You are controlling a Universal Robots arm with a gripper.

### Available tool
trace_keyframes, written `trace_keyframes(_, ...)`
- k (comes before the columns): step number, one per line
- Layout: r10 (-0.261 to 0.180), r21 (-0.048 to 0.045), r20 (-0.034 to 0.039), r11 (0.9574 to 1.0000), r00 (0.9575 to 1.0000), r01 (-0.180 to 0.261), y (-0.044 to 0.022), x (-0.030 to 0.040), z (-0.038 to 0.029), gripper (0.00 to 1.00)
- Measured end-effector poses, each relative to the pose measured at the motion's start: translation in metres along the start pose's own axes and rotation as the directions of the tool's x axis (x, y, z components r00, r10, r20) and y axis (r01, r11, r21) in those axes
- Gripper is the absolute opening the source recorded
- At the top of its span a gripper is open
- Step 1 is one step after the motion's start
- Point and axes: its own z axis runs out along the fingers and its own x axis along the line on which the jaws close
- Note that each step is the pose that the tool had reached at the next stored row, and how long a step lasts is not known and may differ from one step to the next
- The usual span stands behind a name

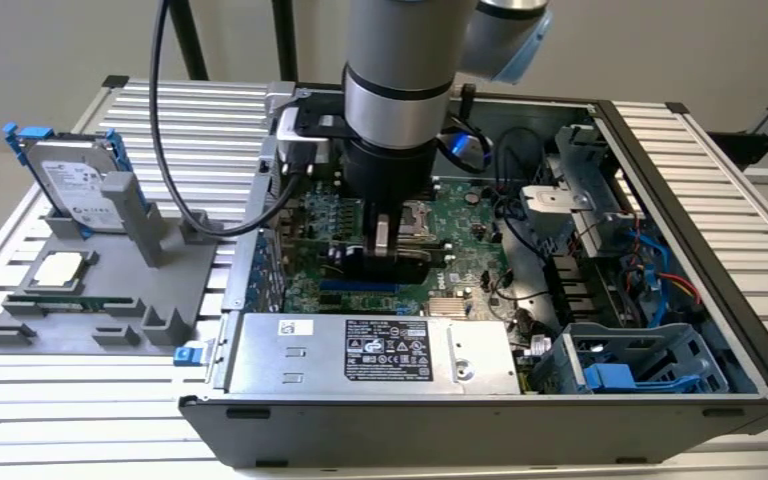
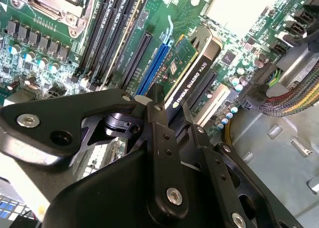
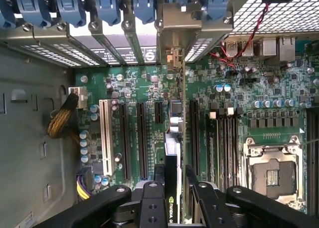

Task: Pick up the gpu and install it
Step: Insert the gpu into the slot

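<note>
The arm reaches down into the open computer case (image 1: 651, 260), and the gripper (image 1: 398, 250) sits low over the green main board (image 1: 478, 215), near the middle of the case. In both wrist views the jaws are closed to a narrow gap on the graphics card (image 2: 192, 63), which stands on its long edge between the fingers (image 2: 158, 138); the black cooler faces one finger and the green circuit side the other. In the first wrist view the card (image 3: 172, 153) runs straight away from the gripper toward the metal bracket (image 3: 172, 26) at the back wall of the case, lined up along the long blue slot (image 3: 142, 140). Whether its lower edge is already seated in a slot, or only resting just above it, cannot be told.

Outside the case, at about nine o'clock from the gripper in the exterior view, a grey holder (image 1: 104, 295) carries a hard drive (image 1: 71, 185) with blue rails and a square processor chip (image 1: 61, 270). A silver power supply (image 1: 371, 355) lies at six o'clock, inside the near wall of the case.

The likely risks are these. If the card's edge sits slightly off the slot line, downward pressure could jam the connector or flex the main board. If the bracket end catches on the back wall, the card could tilt and seat only at one end. The grip is on a thin edge, so the card could slip or twist between the fingers under load.
</note>
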Motion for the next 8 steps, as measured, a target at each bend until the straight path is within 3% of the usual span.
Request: trace_keyframes(8, 0.000, 0.0000, 0.0000, 1.0000, 1.0000, 0.000, 0.0006, 0.0002, 0.0051, 0.00)
